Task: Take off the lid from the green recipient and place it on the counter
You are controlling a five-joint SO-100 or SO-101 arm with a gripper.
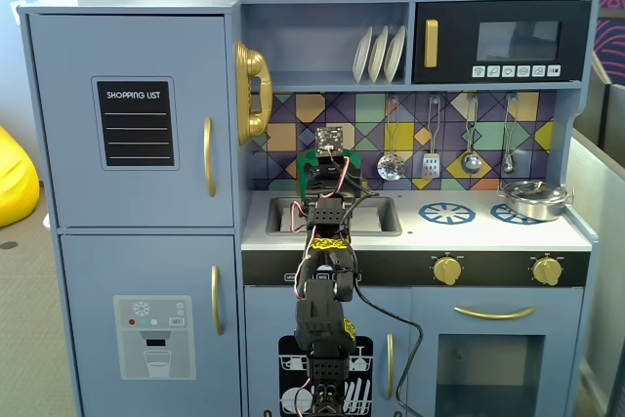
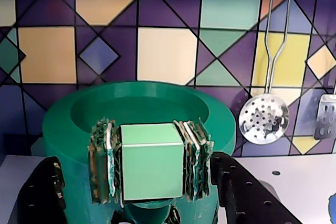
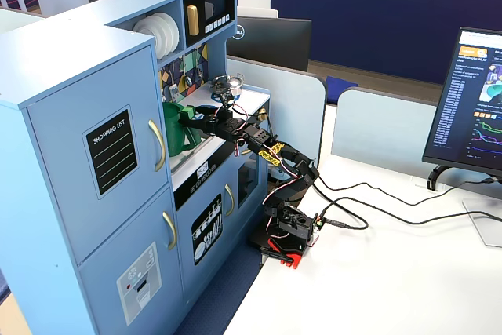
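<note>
My gripper point(image 2: 152, 163) is open around the lid's light-green cube knob point(image 2: 152, 177), with the black fingers on either side of it. A dark green round rim point(image 2: 58, 124) with a sunken middle stands right behind the knob. I cannot tell whether that rim is the lid's top or the pot's mouth. The green pot point(image 1: 311, 158) stands at the back of the white counter point(image 1: 479, 231), behind the sink point(image 1: 283, 214). In a fixed view the arm reaches level to the pot point(image 3: 174, 135), with the gripper point(image 3: 194, 119) against its upper part.
A steel pan point(image 1: 535, 199) sits on the right burner ring, and the left ring point(image 1: 446, 212) is bare. A skimmer point(image 2: 263, 119) and other utensils hang on the tiled backsplash. A shelf with plates point(image 1: 379, 54) and a microwave hang above the counter.
</note>
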